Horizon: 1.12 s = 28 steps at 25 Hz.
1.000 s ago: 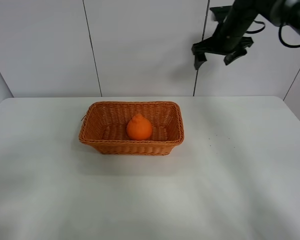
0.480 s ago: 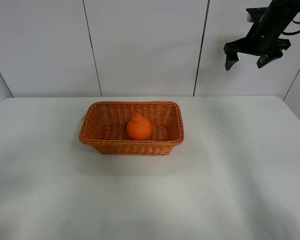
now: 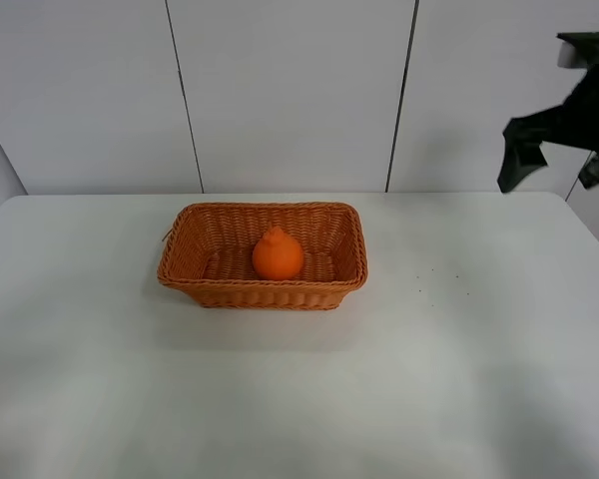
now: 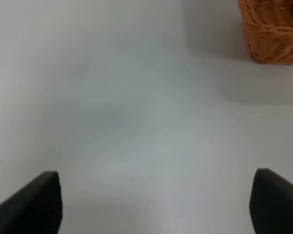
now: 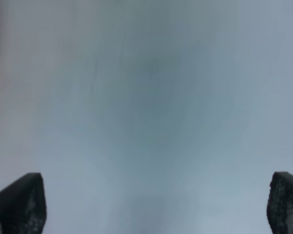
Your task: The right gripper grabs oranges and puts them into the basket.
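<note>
The orange [image 3: 278, 254], round with a bumped top, lies inside the wicker basket [image 3: 190, 261] at the middle of the white table. My right gripper [image 3: 559, 165] is open and empty, high at the far right, well away from the basket; its two fingertips [image 5: 19, 204] stand wide apart over bare table in the right wrist view. My left gripper [image 4: 156, 204] is open and empty; a corner of the basket [image 4: 276, 31] shows in the left wrist view. The left arm does not show in the high view.
The white table [image 3: 459, 379] runs to a panelled wall [image 3: 280, 90] at the back. A few small dark specks [image 3: 439, 279] lie on the table to the right of the basket.
My right gripper has moved to the right and lower, away from the basket, staying open and empty. The orange and basket have not moved.
</note>
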Each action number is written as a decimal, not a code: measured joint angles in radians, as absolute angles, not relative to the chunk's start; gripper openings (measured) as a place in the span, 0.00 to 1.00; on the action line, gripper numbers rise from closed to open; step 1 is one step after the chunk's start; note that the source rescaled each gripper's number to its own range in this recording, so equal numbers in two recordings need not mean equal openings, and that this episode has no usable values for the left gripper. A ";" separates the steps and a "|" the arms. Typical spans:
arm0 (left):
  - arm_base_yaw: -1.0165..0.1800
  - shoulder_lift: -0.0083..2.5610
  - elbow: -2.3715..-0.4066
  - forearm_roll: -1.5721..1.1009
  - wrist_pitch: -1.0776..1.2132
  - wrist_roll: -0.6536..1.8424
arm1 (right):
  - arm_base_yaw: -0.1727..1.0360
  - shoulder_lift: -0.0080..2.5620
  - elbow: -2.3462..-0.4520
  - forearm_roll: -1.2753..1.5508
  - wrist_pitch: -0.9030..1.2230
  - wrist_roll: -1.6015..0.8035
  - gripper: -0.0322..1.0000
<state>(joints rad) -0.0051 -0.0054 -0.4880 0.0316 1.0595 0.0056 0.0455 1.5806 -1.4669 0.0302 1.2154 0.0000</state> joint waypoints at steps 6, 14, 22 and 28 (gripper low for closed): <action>-0.005 -0.005 -0.488 0.032 1.060 0.006 | 0.046 1.150 -0.957 0.060 1.218 0.000 1.00; -0.005 -0.005 -0.488 0.032 1.060 0.006 | 0.046 0.564 -0.527 0.060 1.051 0.000 1.00; -0.005 -0.005 -0.488 0.032 1.060 0.006 | 0.046 0.149 -0.497 0.056 1.026 0.000 1.00; -0.005 -0.005 -0.488 0.032 1.060 0.006 | 0.046 -0.002 -0.496 0.053 1.027 0.000 1.00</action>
